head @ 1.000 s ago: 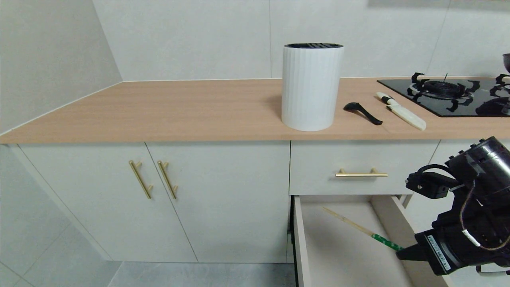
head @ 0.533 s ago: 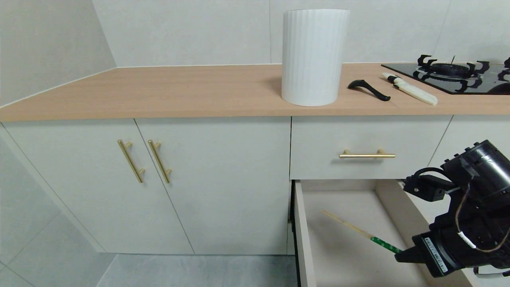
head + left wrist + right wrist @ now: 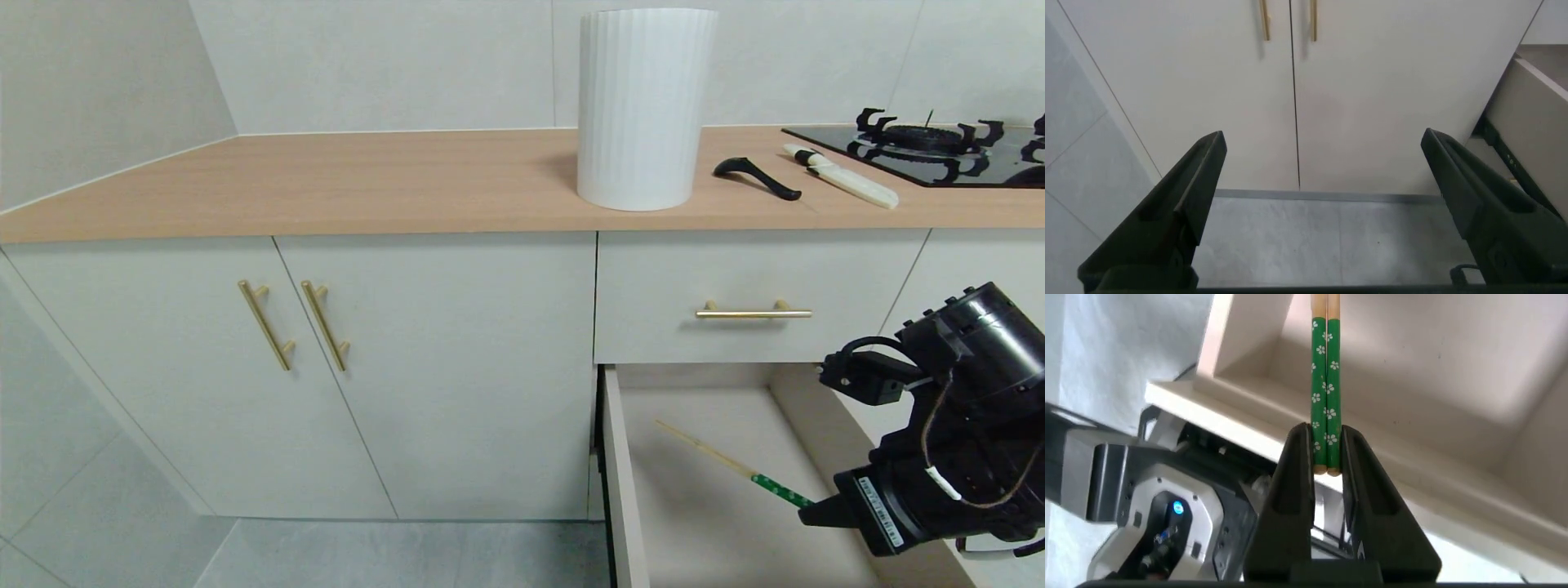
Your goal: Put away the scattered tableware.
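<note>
My right gripper [image 3: 816, 514] is shut on a pair of bamboo chopsticks [image 3: 731, 467] with green patterned ends, holding them slanted over the open lower drawer [image 3: 694, 506]. In the right wrist view the chopsticks [image 3: 1323, 392] are pinched between the two black fingers [image 3: 1290, 474], pointing into the drawer. On the wooden countertop [image 3: 367, 184] lie a black spoon [image 3: 756, 177] and a white knife [image 3: 841, 181], right of a tall white ribbed holder [image 3: 641, 106]. My left gripper [image 3: 1323, 212] is open, facing the cabinet doors and the grey floor.
A closed drawer with a gold handle [image 3: 753, 312] sits above the open one. Two cabinet doors with gold handles [image 3: 294, 327] are to the left. A black gas hob [image 3: 922, 147] occupies the counter's far right. Tiled wall stands behind.
The head camera has lowered, so the counter and holder sit higher in the picture. The right gripper with the chopsticks has shifted slightly left over the drawer.
</note>
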